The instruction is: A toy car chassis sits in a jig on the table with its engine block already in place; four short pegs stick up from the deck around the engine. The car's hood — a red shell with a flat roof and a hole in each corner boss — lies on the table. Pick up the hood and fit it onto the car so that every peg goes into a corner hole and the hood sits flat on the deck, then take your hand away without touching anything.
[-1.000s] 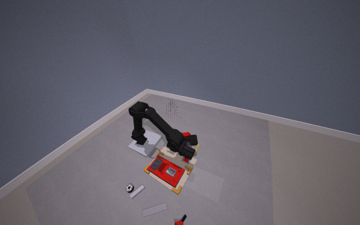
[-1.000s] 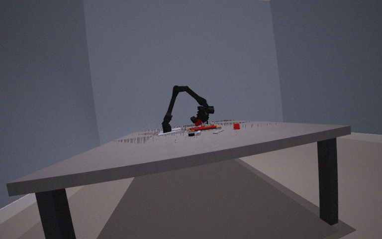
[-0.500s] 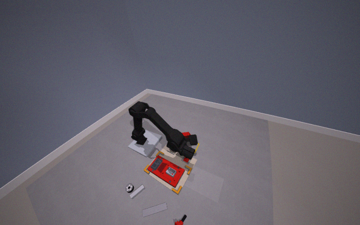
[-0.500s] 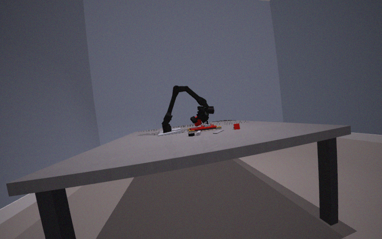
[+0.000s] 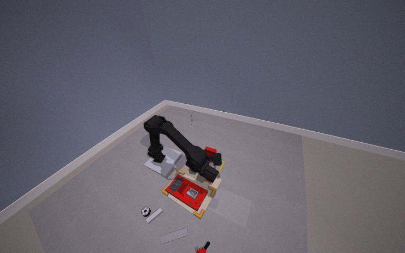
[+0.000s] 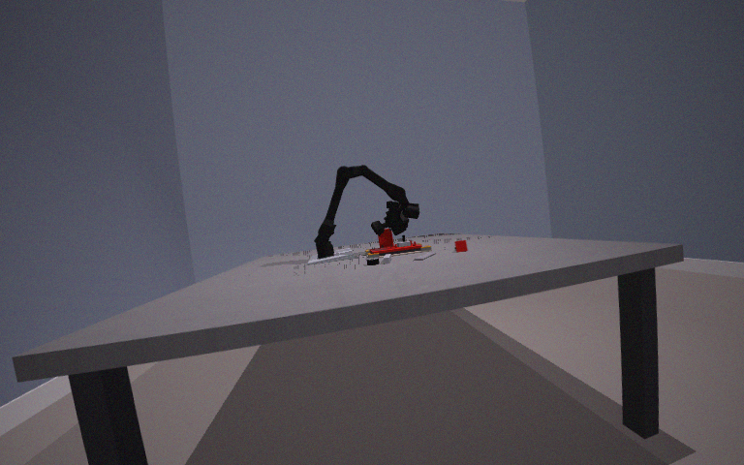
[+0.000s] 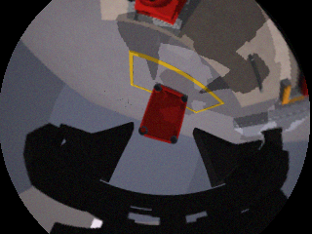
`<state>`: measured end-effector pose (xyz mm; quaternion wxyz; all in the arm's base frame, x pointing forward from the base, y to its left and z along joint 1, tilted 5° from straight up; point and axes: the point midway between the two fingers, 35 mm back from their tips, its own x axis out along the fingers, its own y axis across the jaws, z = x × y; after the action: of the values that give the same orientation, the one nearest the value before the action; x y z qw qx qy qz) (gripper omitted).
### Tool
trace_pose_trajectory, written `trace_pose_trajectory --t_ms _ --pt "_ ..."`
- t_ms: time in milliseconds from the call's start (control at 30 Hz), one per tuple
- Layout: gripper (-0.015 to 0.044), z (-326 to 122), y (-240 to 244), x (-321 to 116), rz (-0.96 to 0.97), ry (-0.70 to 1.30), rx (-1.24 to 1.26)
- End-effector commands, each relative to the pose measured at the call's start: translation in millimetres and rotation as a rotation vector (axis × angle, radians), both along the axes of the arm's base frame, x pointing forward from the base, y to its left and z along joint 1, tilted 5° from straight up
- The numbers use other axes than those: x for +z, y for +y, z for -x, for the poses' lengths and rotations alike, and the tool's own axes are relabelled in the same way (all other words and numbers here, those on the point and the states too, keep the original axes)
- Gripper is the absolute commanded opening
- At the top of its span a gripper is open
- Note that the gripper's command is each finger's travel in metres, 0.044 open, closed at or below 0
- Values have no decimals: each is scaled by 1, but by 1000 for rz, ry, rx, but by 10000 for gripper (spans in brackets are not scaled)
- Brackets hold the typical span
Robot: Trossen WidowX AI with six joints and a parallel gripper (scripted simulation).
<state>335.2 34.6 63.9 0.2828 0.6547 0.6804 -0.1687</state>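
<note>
The hood (image 7: 163, 114) (image 5: 210, 149) (image 6: 386, 237) is a red shell with dark round corners. It shows between my spread fingers in the wrist view, with gaps on both sides. In the exterior view it looks steeply tilted; whether it touches the table is hidden. My gripper (image 7: 164, 128) is open, holding nothing. The red chassis (image 5: 182, 195) (image 6: 391, 250) sits in the jig (image 5: 198, 213), with the grey engine block (image 5: 192, 193) on its deck. The pegs are too small to make out clearly. The arm is beside the jig's far side.
A yellow outline (image 7: 131, 68) (image 5: 221, 166) lies by the hood. A red part (image 7: 161, 11) is on a grey stand near the jig. A wheel (image 5: 145, 211), a short white bar (image 5: 154, 215), a flat plate (image 5: 174, 235) and a red part with a black handle (image 5: 201, 251) lie nearer the top camera.
</note>
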Motion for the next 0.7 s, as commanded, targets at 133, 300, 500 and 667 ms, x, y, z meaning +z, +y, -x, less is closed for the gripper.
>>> trace_pose_trajectory --t_ms 133,300,500,667 --pt "440 -2 -50 64 12 113 -121" --pt "440 -3 -41 50 6 100 -100" --pt "440 -3 -41 50 6 100 -100" --pt "361 -3 -41 50 9 91 -90"
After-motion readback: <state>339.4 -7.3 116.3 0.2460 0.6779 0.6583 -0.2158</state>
